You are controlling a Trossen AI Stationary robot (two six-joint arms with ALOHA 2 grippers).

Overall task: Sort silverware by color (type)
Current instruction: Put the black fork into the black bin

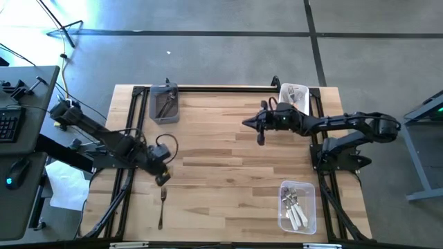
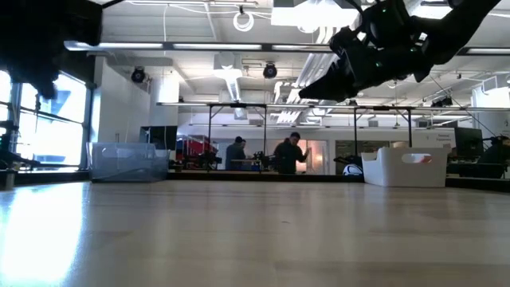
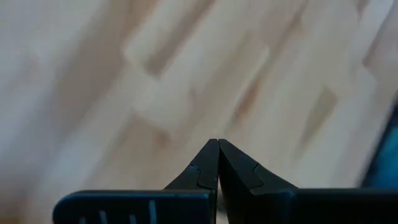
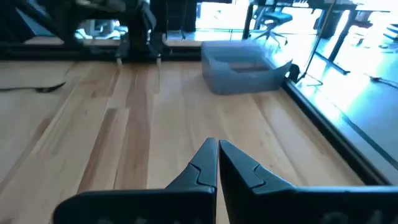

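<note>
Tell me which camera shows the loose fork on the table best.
The high view: the fork lies alone on bare wood near the front edge, just ahead of the shut left gripper. The low view and the left wrist view don't show it.

**A:** Where do you see the silverware?

**B:** You have one dark-handled fork (image 1: 162, 207) lying flat on the wood, alone near the front left, tines toward the back.

**A:** And the others?

**B:** White-handled forks (image 1: 296, 211) lie heaped in your front-right bin. Dark ones (image 1: 165, 105) rest in the back-left bin. The pale ones (image 1: 296, 93) back right are hard to make out.
</note>
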